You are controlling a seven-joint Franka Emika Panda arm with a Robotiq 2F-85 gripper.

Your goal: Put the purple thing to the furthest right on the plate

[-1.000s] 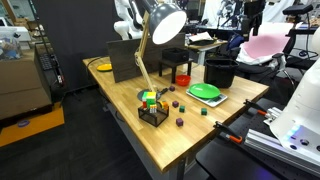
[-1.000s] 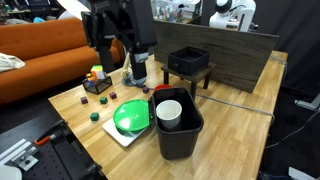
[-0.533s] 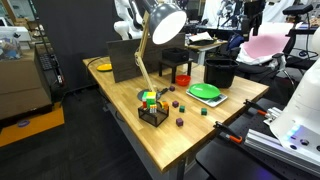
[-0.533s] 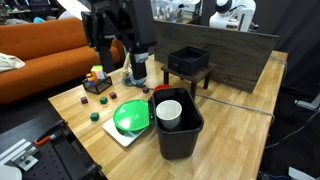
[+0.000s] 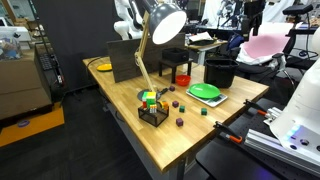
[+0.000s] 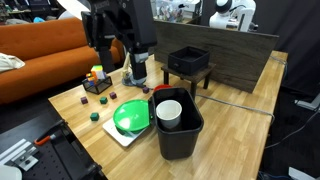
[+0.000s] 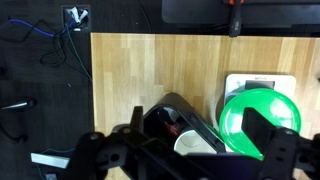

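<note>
The bright green plate (image 5: 206, 92) (image 6: 131, 117) (image 7: 258, 124) lies on a white kitchen scale near the table's edge. Small purple blocks (image 5: 179, 122) (image 6: 80, 100) lie on the wood between the plate and a black tray of coloured cubes (image 5: 152, 106) (image 6: 97, 82); none is on the plate. My gripper (image 7: 200, 140) (image 6: 117, 52) hangs high above the table, open and empty, roughly over the bucket and the plate's edge. In the wrist view no purple block shows.
A black bucket (image 6: 178, 125) (image 5: 220, 70) holding a white cup (image 6: 169, 110) stands beside the plate. A red cup (image 5: 182, 78), a desk lamp (image 5: 165, 20), a small green block (image 5: 202, 112) (image 6: 94, 116) and a black box (image 6: 188, 62) also stand on the table.
</note>
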